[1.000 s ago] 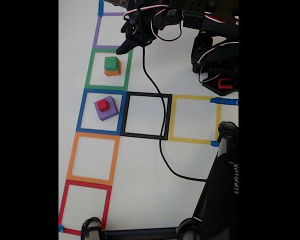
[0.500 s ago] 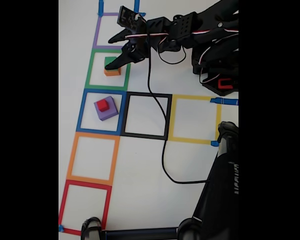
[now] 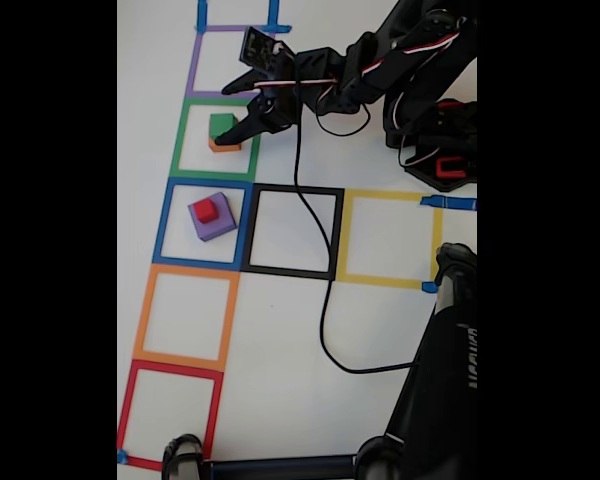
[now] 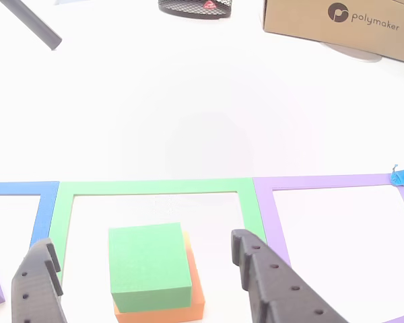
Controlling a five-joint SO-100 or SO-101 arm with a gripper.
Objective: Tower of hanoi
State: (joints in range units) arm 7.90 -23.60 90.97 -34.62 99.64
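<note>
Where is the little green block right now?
In the fixed view, the green block sits on the orange block inside the green tape square, upper left, with the open claw around it.

We see green cube inside the open gripper, orange cube mostly under it, fingers cut by bottom edge, box cropped at top.

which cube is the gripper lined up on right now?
The green cube, stacked on the orange one in the green square; the open gripper straddles it. Red and purple sit apart.
</note>
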